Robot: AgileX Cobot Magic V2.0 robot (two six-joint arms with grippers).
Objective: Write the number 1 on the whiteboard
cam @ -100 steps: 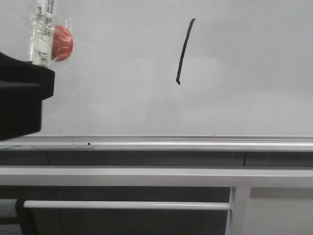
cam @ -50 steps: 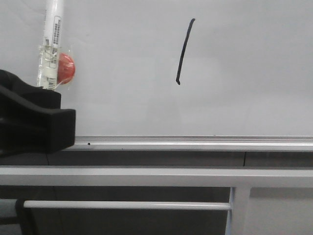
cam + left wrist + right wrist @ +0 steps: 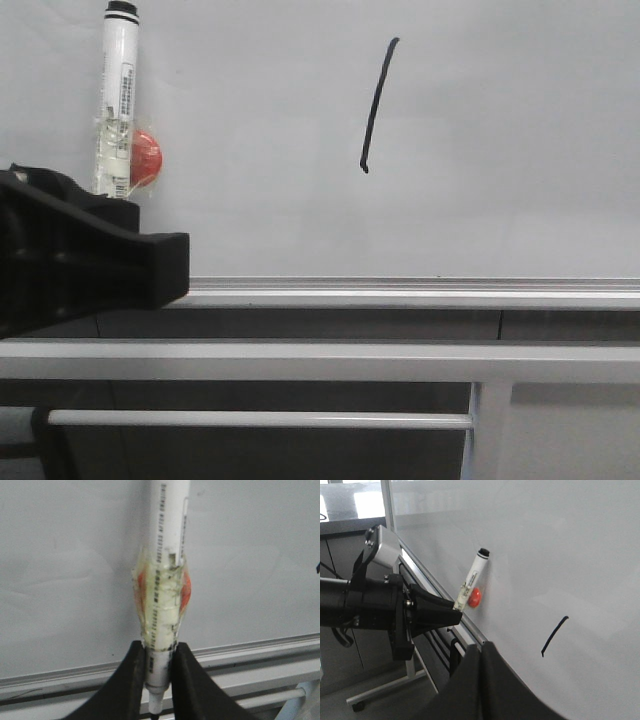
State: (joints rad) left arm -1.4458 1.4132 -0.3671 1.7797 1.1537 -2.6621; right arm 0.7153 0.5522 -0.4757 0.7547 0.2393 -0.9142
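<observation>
The whiteboard (image 3: 500, 150) fills the upper front view. On it stands the number 1 (image 3: 375, 105), a thin black slanted stroke with a small hook at its lower end, also visible as the number 1 (image 3: 554, 636). My left gripper (image 3: 112, 205) is at the board's lower left, shut on a white marker pen (image 3: 118, 90) that stands upright well left of the stroke. Tape and a red round piece (image 3: 147, 160) wrap the pen. The left gripper (image 3: 159, 657) pinches the marker pen (image 3: 165, 555) near its nib end. My right gripper (image 3: 482, 650) is shut and empty, near the board.
A silver rail (image 3: 400, 292) runs along the board's lower edge. Grey frame bars (image 3: 300, 360) lie below it, with a thin crossbar (image 3: 260, 419) and an upright post (image 3: 488, 430). The left arm (image 3: 370, 610) reaches in beside the rail.
My left gripper has moved right and lower along the board with the marker, so the pen's black top end now shows. The stroke is unchanged.
</observation>
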